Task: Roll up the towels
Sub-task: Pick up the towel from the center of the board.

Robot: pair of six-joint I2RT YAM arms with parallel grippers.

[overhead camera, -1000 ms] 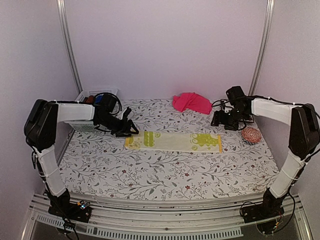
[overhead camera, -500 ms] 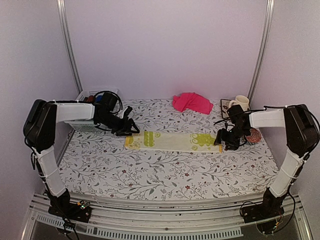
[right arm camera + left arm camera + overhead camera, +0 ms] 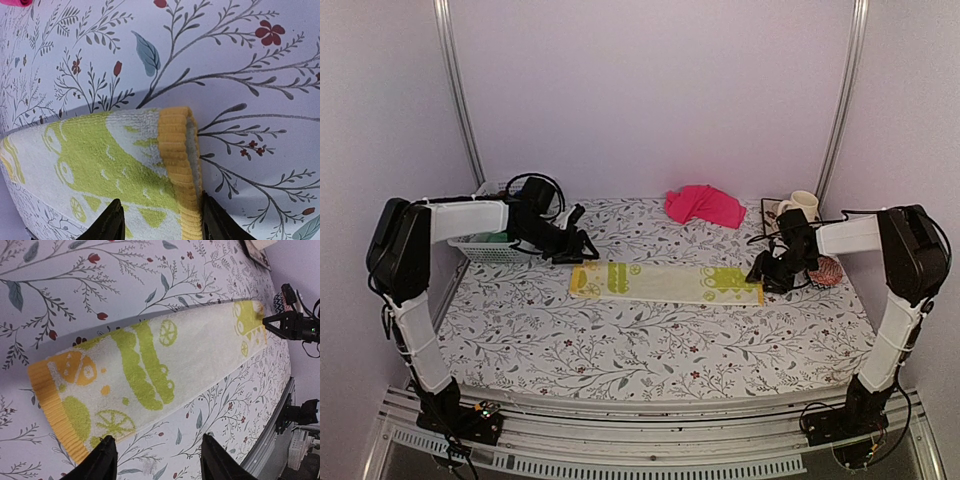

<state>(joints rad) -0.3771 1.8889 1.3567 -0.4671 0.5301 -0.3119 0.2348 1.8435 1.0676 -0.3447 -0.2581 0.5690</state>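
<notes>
The lime-yellow patterned towel [image 3: 665, 282] lies flat as a long strip across the table's middle; it also shows in the left wrist view [image 3: 150, 365] and the right wrist view [image 3: 115, 165]. Its right orange hem [image 3: 177, 165] is lifted and starting to curl over. My right gripper [image 3: 767, 280] is open, its jaws astride that right end [image 3: 159, 220]. My left gripper [image 3: 578, 247] is open and empty, hovering just behind the towel's left end [image 3: 156, 460]. The hot pink towel [image 3: 703, 206] lies crumpled at the back.
A white basket [image 3: 500, 240] with cloth rolls stands at the back left, behind my left arm. A cup [image 3: 801, 205] on a dark coaster and a round red-orange woven pad [image 3: 825, 269] sit at the right, close to my right arm.
My right gripper has come down from the back right to the towel's right end and straddles it. My left gripper has drawn back a little from the towel's left end.
</notes>
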